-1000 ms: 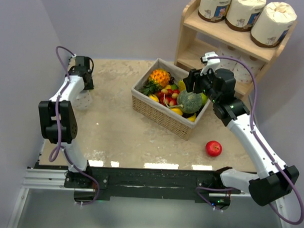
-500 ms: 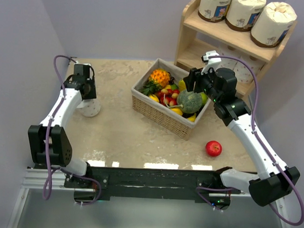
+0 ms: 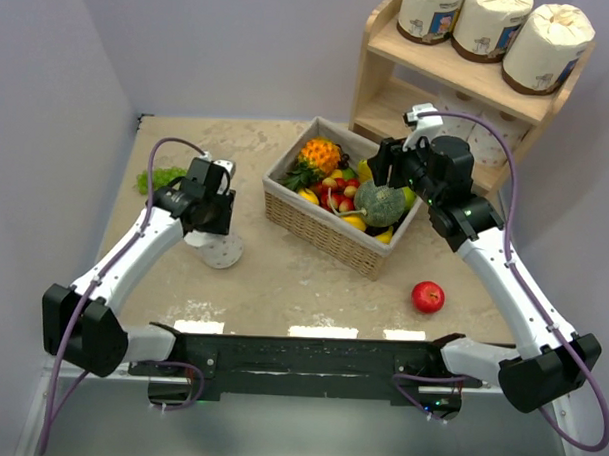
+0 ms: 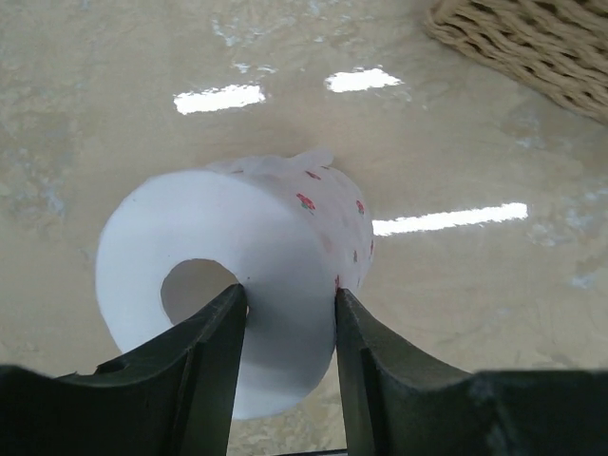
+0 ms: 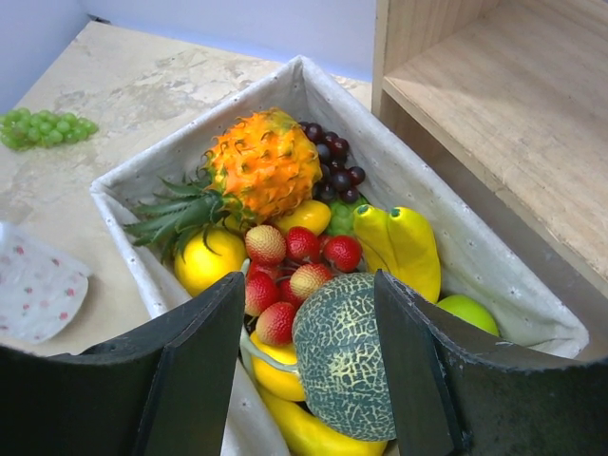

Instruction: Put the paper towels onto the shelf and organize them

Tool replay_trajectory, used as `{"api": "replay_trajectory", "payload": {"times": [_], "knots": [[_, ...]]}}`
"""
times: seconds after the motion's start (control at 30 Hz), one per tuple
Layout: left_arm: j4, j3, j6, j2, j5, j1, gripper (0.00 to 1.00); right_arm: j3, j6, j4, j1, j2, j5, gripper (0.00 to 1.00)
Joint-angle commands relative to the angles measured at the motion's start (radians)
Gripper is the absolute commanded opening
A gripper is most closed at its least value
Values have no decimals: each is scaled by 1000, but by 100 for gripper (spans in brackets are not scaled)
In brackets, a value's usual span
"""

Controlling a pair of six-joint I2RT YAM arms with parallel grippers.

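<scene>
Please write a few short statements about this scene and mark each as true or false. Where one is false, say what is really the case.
1. The left gripper grips a white dotted roll, with one finger inside its core. True.
2. The right gripper holds a wrapped roll. False: it is open above the basket and holds nothing.
3. Three wrapped rolls stand on the top tier of the shelf. True.
4. The red apple lies inside the basket. False: it lies on the table, outside the basket.
</scene>
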Motion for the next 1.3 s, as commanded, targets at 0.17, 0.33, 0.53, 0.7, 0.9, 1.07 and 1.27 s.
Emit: {"api": "replay_trajectory", "payload": {"times": [0.17,0.33,0.53,0.7,0.9,1.07,1.27], "knots": [[140,-61,-59,-106,284,-59,62,61,51,-34,24,14,0,60],[179,-31,-70,-105,252,-59,69,63,57,-57,80,28,0,60],[278,-17,-127,-117,-29,119,78,115,99,-42,265,117,-5,60],[372,-90,-176,-97,-41,282,80,202,146,-7,463,247,6,59],[377,-212,-321,-154,-159,415,100,349,142,-53,586,468,69,59],[343,-233,-368,-275,-291,421,100,458,151,-91,633,605,92,59],[363,-270,-374,-387,-315,417,100,535,153,-141,689,728,137,61]]}}
